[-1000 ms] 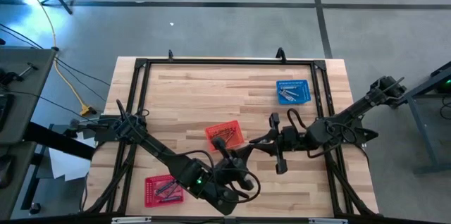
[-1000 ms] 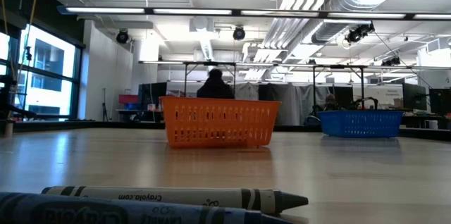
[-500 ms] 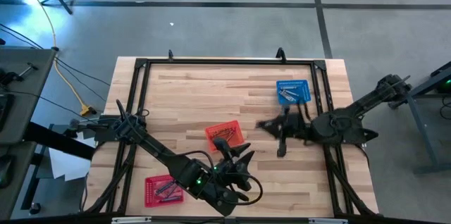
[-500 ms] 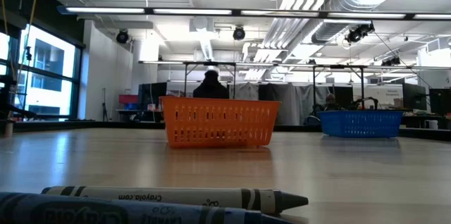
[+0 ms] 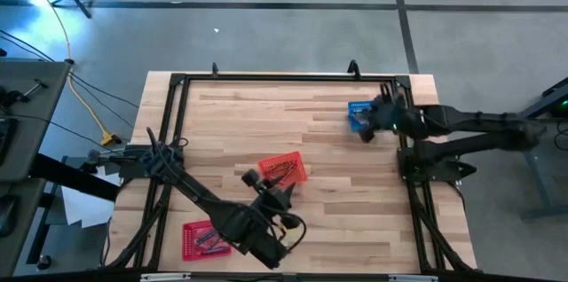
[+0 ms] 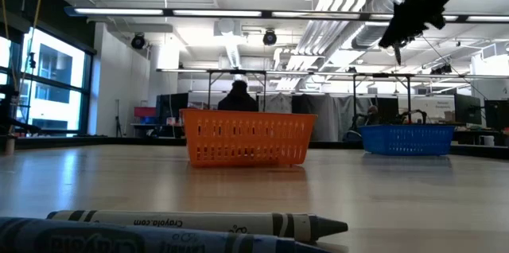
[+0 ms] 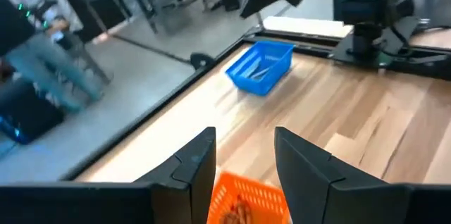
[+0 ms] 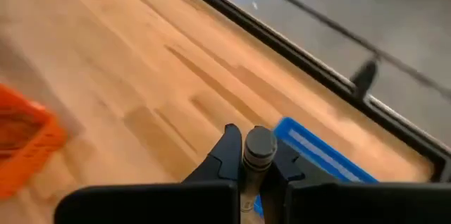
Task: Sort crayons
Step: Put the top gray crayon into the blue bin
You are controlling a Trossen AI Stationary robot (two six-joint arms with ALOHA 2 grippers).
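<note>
My right gripper [image 8: 258, 159] is shut on a grey crayon [image 8: 258, 145] above the blue basket [image 5: 358, 109] at the table's far right; it also shows high up in the low view [image 6: 396, 52]. Grey crayons [image 7: 262, 72] lie in that basket. My left gripper [image 7: 243, 164] is open, nothing between its fingers, just above the near left corner of the red-orange basket [image 5: 286, 168], which holds red crayons. Two crayons, grey [image 6: 199, 223] and blue [image 6: 119, 241], lie on the table close to the low camera. My right gripper pinches the grey crayon between its two fingers [image 8: 227, 155]. The crayon's round end [image 8: 258, 139] faces the wrist camera, so the stick runs roughly along the fingers. The fingers slant downward from the table's right side. The crayon is lifted clear, over the blue basket.
A second red basket [image 5: 206, 238] with crayons sits at the table's near left corner. A black frame [image 5: 284, 76] runs round the tabletop. Bare wood lies between the baskets. A person sits far off in the room behind the orange basket [image 6: 241, 95].
My right gripper, still shut on the crayon, has swung from the table's middle toward the far right, ending over the blue basket. My left gripper has opened, turned, and shifted toward the table's left, beside the red-orange basket.
</note>
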